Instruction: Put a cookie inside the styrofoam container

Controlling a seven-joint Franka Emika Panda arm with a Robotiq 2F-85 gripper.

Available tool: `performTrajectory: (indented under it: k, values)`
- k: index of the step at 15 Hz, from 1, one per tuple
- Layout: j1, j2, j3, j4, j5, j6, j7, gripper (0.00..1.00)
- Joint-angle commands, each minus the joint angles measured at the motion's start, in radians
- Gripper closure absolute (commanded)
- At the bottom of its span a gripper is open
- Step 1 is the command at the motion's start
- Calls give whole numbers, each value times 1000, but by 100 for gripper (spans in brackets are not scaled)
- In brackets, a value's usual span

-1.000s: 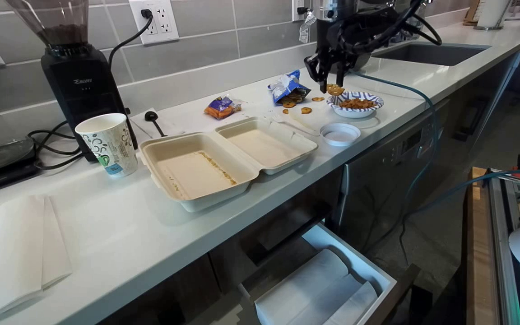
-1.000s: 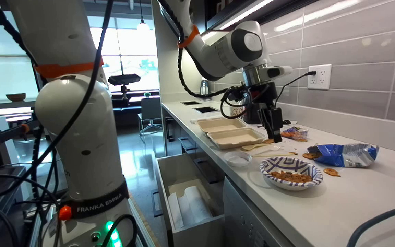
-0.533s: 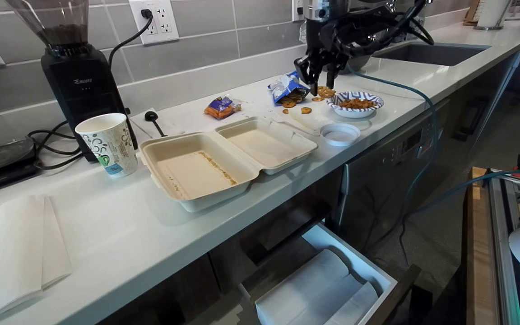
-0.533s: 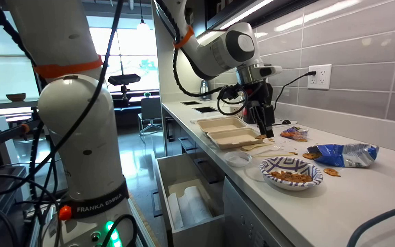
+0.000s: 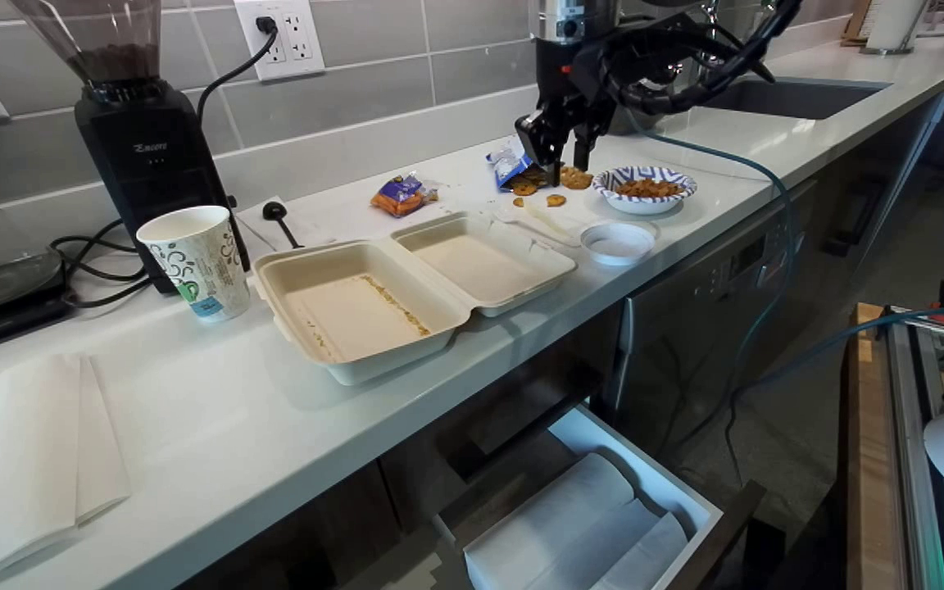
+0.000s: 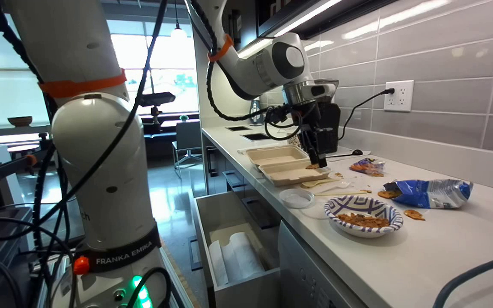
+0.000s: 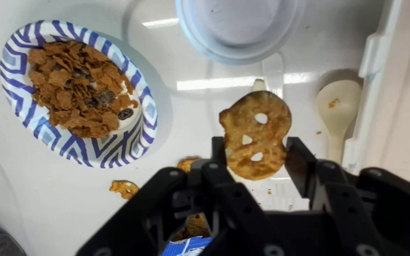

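My gripper (image 7: 256, 147) is shut on a golden-brown cookie (image 7: 256, 122) shaped like a pretzel with three holes. The cookie stands out past the fingertips. In an exterior view the gripper (image 5: 568, 174) holds the cookie (image 5: 576, 178) in the air near the loose snacks, to the right of the foam container. The styrofoam container (image 5: 341, 315) lies open on the counter, both halves facing up, with crumbs in one half. It also shows in an exterior view (image 6: 291, 173) behind the gripper (image 6: 317, 164). Only its edge (image 7: 408, 106) shows at the right of the wrist view.
A patterned bowl of cereal (image 5: 644, 205), a small white dish (image 5: 617, 244), a blue snack bag (image 6: 428, 193), a smaller bag (image 5: 403, 195), a wooden spoon (image 7: 338, 106) and loose cookies (image 7: 124, 188) lie around. A paper cup (image 5: 197, 262) and coffee grinder (image 5: 156, 164) stand beyond the container.
My gripper has moved left in both exterior views, toward the container, with the cookie still held. The container and the other objects have stayed in place.
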Motion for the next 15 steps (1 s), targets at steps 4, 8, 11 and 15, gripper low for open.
performTrajectory:
  k: [4,8,11,15]
  values:
    - [42,-28,43,-20,37,-34,-40,56]
    - [65,-17,62,-4,56,-42,-62,55]
    - [83,-8,74,9,89,-54,-96,55]
    - [106,6,89,30,130,-93,-140,55]
